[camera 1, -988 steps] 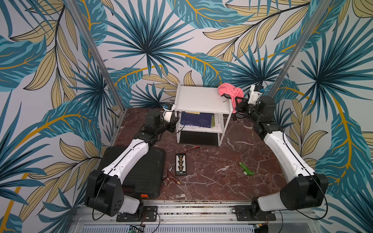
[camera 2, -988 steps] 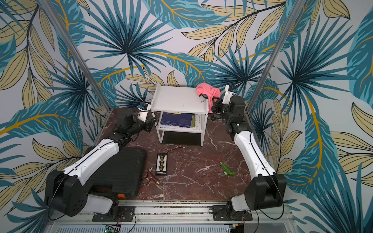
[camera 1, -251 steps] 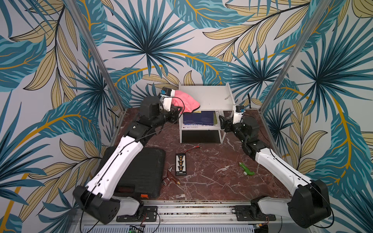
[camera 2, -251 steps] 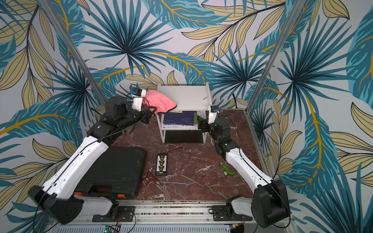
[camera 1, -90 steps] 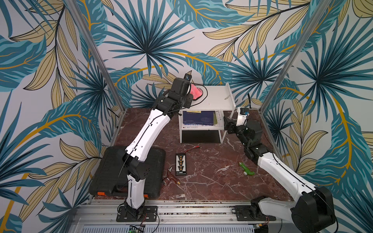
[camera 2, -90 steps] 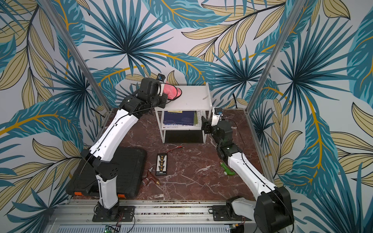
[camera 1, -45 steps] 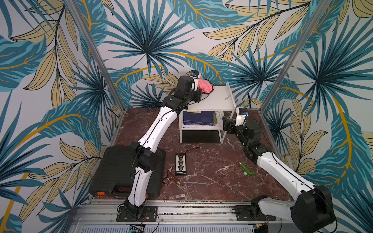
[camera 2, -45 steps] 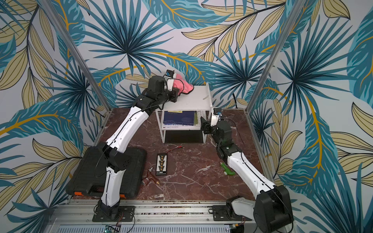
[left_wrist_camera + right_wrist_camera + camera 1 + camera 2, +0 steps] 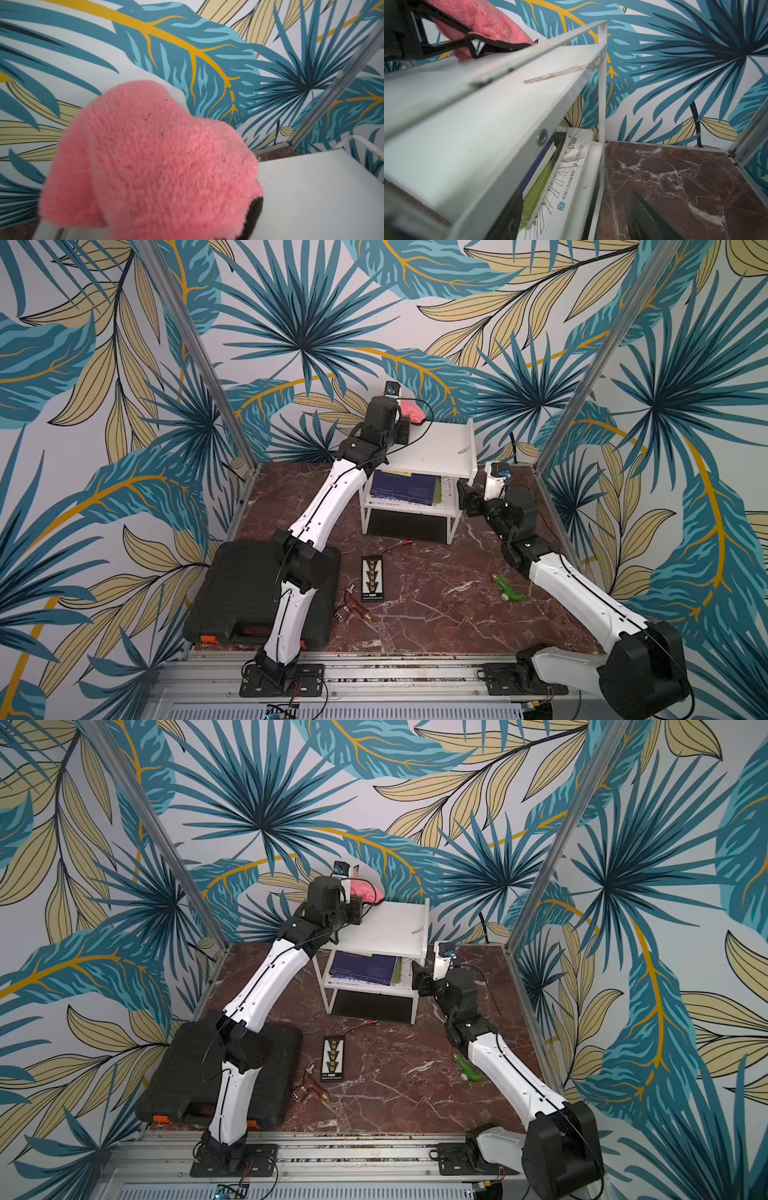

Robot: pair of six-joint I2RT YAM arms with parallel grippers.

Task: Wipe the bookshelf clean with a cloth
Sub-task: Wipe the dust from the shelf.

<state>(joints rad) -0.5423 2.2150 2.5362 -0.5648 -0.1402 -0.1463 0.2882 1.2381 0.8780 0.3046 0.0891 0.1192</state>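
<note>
The white bookshelf (image 9: pixel 436 452) (image 9: pixel 390 928) stands at the back of the marble table. The pink fuzzy cloth (image 9: pixel 409 410) (image 9: pixel 363 888) (image 9: pixel 155 162) (image 9: pixel 483 20) is bunched over the back left corner of its top board, resting on it. My left gripper (image 9: pixel 411 420) (image 9: pixel 361 903) (image 9: pixel 467 43) is shut on the cloth, which hides its fingers in the left wrist view. My right gripper (image 9: pixel 463 499) (image 9: pixel 417 977) (image 9: pixel 573 197) is open at the shelf's right side by the lower tier. One finger is inside by the books, the other outside over the table.
Books (image 9: pixel 403 489) (image 9: pixel 550 187) lie on the lower tier. A grey streak (image 9: pixel 560 73) marks the top board's right edge. On the table lie a black ribbed case (image 9: pixel 237 593), a black strip device (image 9: pixel 372 578), a small tool (image 9: pixel 351 608) and a green toy (image 9: pixel 507 589). Metal posts frame the back corners.
The cloth has moved from the back right corner to the back left corner of the top board. The right gripper has stayed at the shelf's right side.
</note>
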